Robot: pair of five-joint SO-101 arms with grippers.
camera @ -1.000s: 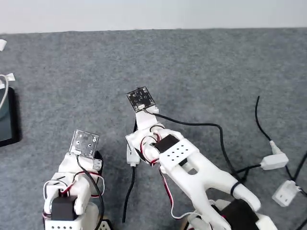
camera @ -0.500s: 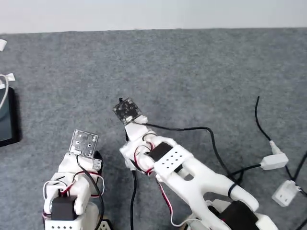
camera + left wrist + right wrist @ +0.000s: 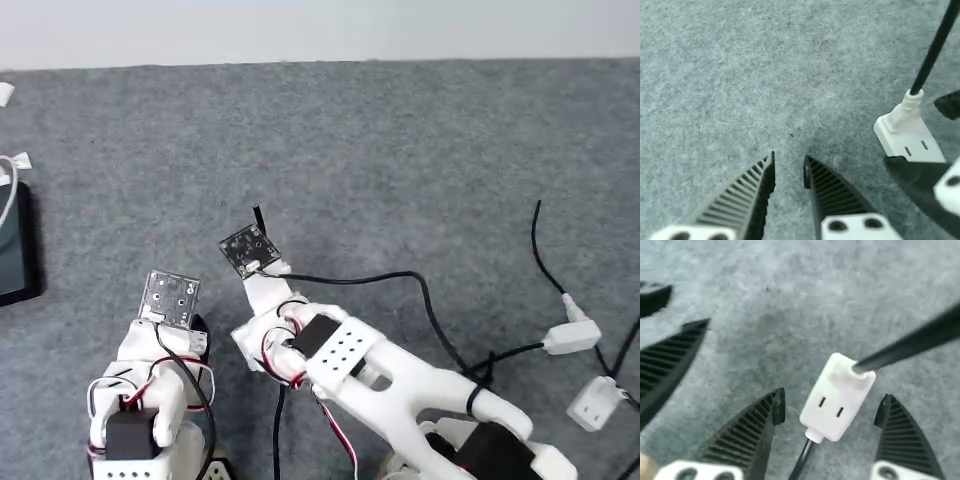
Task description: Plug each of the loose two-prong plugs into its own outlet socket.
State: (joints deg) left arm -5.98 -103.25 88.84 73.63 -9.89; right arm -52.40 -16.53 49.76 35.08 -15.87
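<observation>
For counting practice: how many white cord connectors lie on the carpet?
3. A socket inside the open right hand; a tapered connector and a blocky connector far right. Arms may hide others.

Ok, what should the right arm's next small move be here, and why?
Probably close the right tool on the white socket block. In the right wrist view the block lies on the grey mat between the open fingers, with a gap on each side and its two slots facing up, so it looks lined up for a grip.
</observation>
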